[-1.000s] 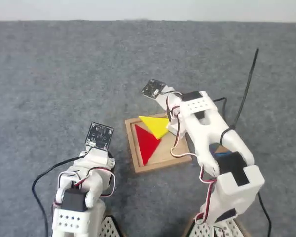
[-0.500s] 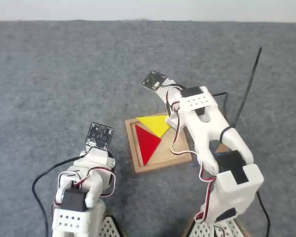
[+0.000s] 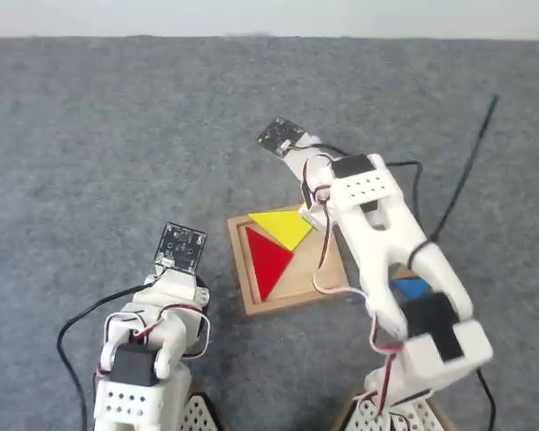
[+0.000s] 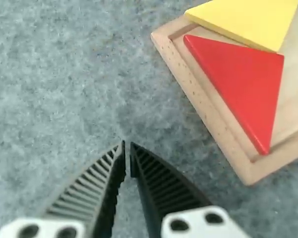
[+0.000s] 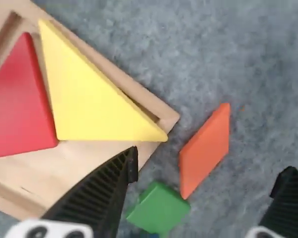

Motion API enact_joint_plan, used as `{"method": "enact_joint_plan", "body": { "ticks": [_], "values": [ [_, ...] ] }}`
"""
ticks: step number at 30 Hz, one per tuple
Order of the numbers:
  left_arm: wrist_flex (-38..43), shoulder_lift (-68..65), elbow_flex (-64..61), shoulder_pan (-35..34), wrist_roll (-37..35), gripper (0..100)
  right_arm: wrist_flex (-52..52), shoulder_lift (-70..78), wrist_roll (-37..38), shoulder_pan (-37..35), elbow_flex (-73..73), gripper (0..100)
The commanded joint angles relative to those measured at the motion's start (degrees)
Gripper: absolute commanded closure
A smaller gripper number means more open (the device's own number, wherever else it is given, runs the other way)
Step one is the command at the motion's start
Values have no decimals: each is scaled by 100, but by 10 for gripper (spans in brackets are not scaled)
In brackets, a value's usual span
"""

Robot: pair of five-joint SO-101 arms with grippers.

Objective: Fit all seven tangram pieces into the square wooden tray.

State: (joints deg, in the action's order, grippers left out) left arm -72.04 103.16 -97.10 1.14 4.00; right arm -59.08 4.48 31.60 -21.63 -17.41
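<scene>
The square wooden tray [image 3: 242, 269] lies in the middle of the table. A red triangle [image 3: 268, 259] lies flat in it, and a yellow triangle [image 3: 283, 226] lies at its far side, one corner up on the rim. In the right wrist view my right gripper [image 5: 208, 176] hangs open, holding nothing, above an orange parallelogram [image 5: 204, 148] and a green square [image 5: 158, 208] just outside the tray's rim [image 5: 165, 118]. A blue piece [image 3: 411, 287] shows beside the right arm. My left gripper [image 4: 126, 146] is shut and empty over the carpet, short of the tray's corner [image 4: 161, 39].
Grey carpet covers the table all around. The right arm [image 3: 377, 233] reaches over the tray's right side, and its black cable [image 3: 463, 171] trails to the right. The left arm [image 3: 157, 332] sits at the near left, with bare carpet to the left and far side.
The right arm has drawn away from the yellow triangle toward the far right, leaving it in the tray. The blue piece has come into view. The left arm has not moved.
</scene>
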Motion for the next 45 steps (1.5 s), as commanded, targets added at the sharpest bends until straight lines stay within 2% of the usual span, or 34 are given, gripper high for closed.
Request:
{"method": "enact_joint_plan", "body": {
  "ticks": [1, 3, 6, 11, 14, 23, 34, 39, 45],
  "values": [
    [-18, 88, 57, -18, 9, 981, 198, -585, -598, -22, -70, 597],
    [-18, 88, 57, -18, 9, 981, 462, -567, -1064, -84, -132, 608],
    [-18, 88, 57, -18, 9, 981, 857, -444, -1459, -163, -202, 712],
    [-18, 88, 57, -18, 9, 981, 1420, -92, -1547, -321, -211, 923],
    [-18, 88, 57, -18, 9, 981, 1701, 198, -1556, -374, -211, 991],
    [-18, 88, 57, -18, 9, 981, 1446, 541, -1556, -409, -202, 992],
    [-18, 88, 57, -18, 9, 981, 1411, 497, -1556, -936, -360, 992],
    [-18, 88, 57, -18, 9, 981, 1420, -470, -1846, -655, -747, 992],
    [-18, 88, 57, -18, 9, 981, 1473, -2097, -1864, -611, -2207, 992]
  ]
}}
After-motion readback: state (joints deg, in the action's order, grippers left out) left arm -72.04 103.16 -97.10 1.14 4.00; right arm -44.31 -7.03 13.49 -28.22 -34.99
